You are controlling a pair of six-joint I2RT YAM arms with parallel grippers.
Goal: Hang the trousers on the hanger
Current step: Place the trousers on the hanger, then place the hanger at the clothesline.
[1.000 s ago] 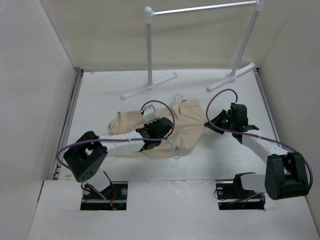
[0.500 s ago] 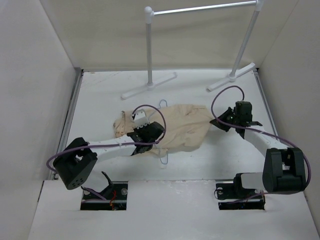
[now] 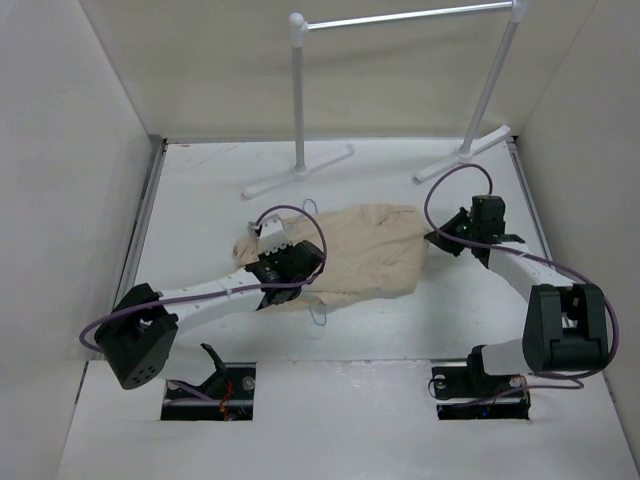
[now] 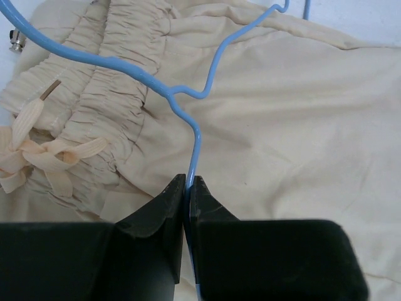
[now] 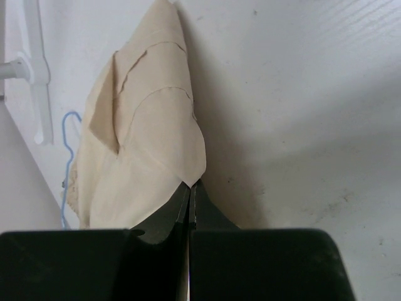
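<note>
My left claw (image 4: 189,185) is closed tight on the thin blue wire of the hanger (image 4: 195,150), which lies across the trousers (image 3: 370,250) near their gathered waistband. A little farther out on the right, my right claw (image 5: 190,187) is pinched shut on a corner of the beige cloth. The trousers lie spread in the middle of the surface (image 3: 200,200), between the two claws. Beyond them a white rack (image 3: 299,100) stands at the far edge.

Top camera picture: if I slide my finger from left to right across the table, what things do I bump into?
The left arm's elbow joint → the trousers → the right gripper, pinching their right edge.
</note>
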